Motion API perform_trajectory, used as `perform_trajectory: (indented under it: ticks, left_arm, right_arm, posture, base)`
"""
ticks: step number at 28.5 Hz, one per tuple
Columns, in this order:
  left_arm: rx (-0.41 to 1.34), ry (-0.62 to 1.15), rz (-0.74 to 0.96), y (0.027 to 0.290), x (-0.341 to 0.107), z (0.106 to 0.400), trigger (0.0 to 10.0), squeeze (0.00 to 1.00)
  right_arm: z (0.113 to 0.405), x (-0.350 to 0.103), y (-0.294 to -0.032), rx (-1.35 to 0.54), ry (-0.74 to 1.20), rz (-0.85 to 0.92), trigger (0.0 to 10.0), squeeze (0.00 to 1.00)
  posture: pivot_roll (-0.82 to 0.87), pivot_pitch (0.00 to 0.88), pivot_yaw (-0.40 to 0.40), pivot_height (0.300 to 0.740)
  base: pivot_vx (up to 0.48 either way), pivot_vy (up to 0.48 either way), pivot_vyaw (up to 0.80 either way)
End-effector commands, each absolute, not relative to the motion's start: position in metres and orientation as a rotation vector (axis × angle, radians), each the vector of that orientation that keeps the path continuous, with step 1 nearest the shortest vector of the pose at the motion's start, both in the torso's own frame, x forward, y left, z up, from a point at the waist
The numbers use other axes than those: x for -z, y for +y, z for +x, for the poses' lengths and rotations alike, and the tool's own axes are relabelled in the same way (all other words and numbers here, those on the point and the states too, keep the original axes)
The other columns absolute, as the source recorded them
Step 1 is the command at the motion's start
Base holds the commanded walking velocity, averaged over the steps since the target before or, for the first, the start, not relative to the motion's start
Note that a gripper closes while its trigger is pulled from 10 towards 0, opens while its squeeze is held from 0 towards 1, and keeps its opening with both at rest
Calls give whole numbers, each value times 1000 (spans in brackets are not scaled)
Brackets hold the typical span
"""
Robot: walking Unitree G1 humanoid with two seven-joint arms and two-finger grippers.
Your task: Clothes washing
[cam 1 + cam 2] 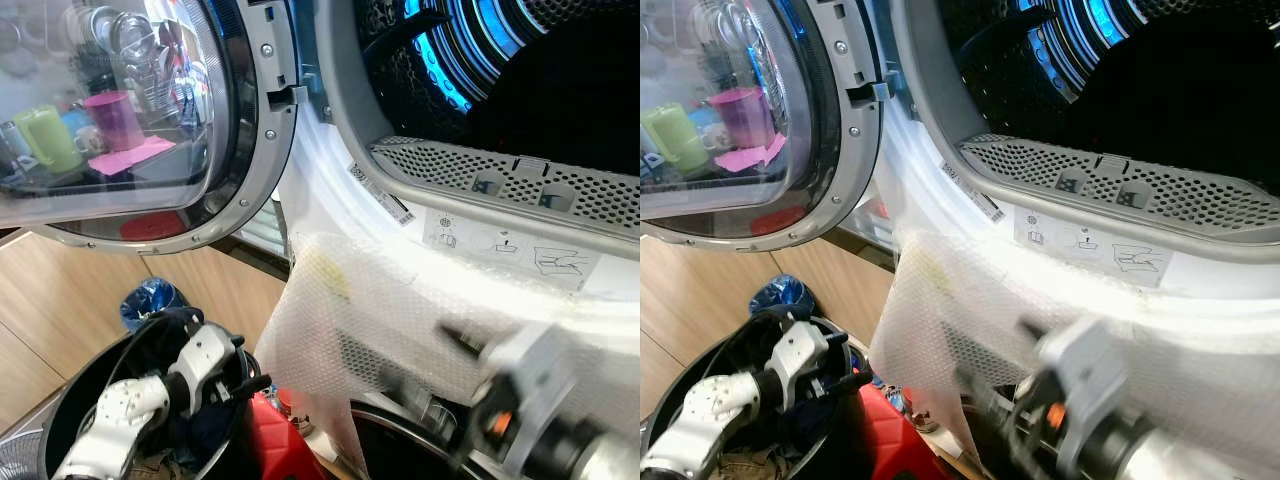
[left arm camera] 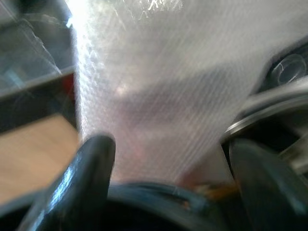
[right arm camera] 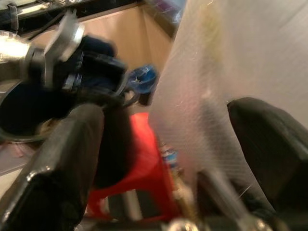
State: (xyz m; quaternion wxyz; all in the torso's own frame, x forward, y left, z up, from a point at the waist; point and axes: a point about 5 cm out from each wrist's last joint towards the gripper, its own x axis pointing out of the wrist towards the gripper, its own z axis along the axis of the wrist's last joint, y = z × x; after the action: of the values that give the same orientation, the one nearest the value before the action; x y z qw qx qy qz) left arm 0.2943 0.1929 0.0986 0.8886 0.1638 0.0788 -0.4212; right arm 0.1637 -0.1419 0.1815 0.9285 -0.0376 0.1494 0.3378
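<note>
Blurred right gripper before bubble wrap

Lighting: bright daylight, overexposed on the white machine front and bubble wrap. Blue glow inside the dark drum. Reflections on the door glass. Right arm motion-blurred; both wrist views soft, fingers out of focus.

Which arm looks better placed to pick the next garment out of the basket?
Left, probably. The left gripper is down in the black laundry basket over the dark clothes, fingers open. The right gripper is blurred in front of the bubble wrap sheet draped below the open drum.
</note>
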Motion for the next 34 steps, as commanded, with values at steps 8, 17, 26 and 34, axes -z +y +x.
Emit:
perform_trajectory:
  ticks: [8,17,26,34]
  left_arm:
    - [1116,365,406,220,-124,283,10000,0]
    - [951,492,560,258,-142,291,10000,0]
    - [1213,710,804,253,-108,268,10000,0]
    - [1266,541,991,233,-98,285,10000,1000]
  right_arm:
    - [167,-66,-169,-447,613,40,10000,0]
    - [165,22,-200,-19,767,180,10000,0]
    - [167,62,-198,177,797,294,10000,0]
    - [167,70,-200,225,766,304,10000,0]
  posture:
    - [6,57,115,740]
    - [61,52,129,740]
    - [49,61,140,740]
    - [29,67,121,740]
  base:
    - [0,0,0]
    - [0,0,0]
    - [0,0,0]
    - [0,0,0]
